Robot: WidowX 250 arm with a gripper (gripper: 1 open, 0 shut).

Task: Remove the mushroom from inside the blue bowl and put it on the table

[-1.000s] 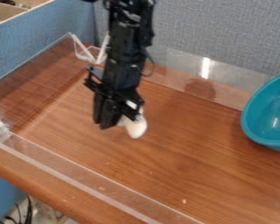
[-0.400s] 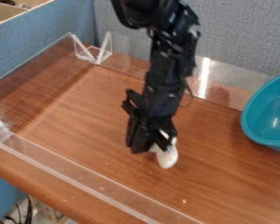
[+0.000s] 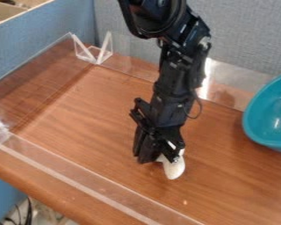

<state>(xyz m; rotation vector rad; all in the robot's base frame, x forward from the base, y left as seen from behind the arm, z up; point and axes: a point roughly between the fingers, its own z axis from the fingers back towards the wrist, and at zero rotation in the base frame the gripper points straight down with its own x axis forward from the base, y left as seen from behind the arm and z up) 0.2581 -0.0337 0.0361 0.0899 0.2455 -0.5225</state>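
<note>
The cream-white mushroom hangs at the tip of my gripper, low over the reddish-brown table near its front middle. My black gripper points steeply down and is shut on the mushroom; whether the mushroom touches the wood I cannot tell. The teal-blue bowl sits at the right edge, partly cut off by the frame, well away from the gripper.
Low clear acrylic walls edge the table along the front, left and back. A clear bracket stands at the back left corner. Blue partition panels rise behind the table.
My gripper carried the mushroom from the table's middle toward the right and front, and sank lower toward the wood. The bowl stayed where it was.
</note>
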